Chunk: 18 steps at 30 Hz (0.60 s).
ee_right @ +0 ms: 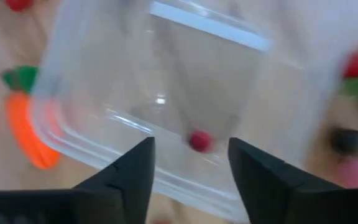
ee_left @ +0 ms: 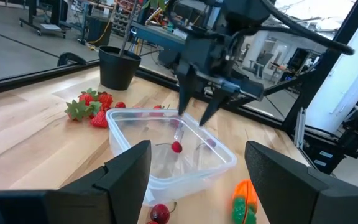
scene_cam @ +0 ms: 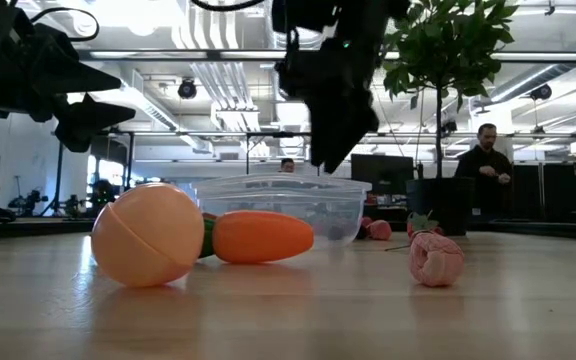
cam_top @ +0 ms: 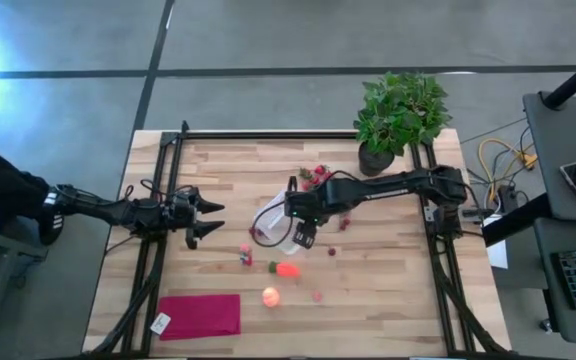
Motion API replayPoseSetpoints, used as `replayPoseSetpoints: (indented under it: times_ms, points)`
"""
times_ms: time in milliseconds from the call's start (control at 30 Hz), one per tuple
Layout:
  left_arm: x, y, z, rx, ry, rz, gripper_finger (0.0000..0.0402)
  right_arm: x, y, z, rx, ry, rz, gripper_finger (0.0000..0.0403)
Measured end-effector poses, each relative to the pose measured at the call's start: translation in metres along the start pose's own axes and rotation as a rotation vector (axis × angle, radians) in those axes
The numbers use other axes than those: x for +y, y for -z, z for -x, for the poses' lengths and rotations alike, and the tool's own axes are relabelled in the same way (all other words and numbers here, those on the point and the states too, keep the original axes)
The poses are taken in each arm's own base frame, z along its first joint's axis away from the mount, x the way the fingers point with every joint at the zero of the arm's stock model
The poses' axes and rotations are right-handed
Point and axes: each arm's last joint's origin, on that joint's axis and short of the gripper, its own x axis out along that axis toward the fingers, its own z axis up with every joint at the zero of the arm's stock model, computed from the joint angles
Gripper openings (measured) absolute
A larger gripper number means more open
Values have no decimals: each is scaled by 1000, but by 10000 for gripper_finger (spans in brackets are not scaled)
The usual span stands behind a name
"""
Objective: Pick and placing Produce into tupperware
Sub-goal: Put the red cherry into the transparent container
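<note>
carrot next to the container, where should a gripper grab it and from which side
Grip the carrot across its thick orange middle, coming straight down from above. It lies flat on the table beside the tupperware, tapering at one end with green leaves at the other, so the middle looks the steadiest hold. Its top is unobstructed.

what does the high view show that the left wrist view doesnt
Only the high view shows the magenta cloth near the table's front left corner, the pale orange round fruit, and the left gripper from outside, open and waiting left of the container.

Only the left wrist view shows a small red berry lying inside the clear container, and a cluster of strawberries in detail beside it.

Both show the right gripper open over the container, the carrot and the potted plant.
</note>
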Motion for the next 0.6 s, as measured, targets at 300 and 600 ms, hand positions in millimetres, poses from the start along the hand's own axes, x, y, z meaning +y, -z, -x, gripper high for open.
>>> replayPoseSetpoints:
  times_ms: [300, 600]
  points:
    - [0, 0, 0, -1, 0, 0, 247, -5, 64, 35, 42, 59, -74, 237]
    - [0, 0, 0, 0, 0, 0, 247, 18, 109, 4, -28, -41, -17, 235]
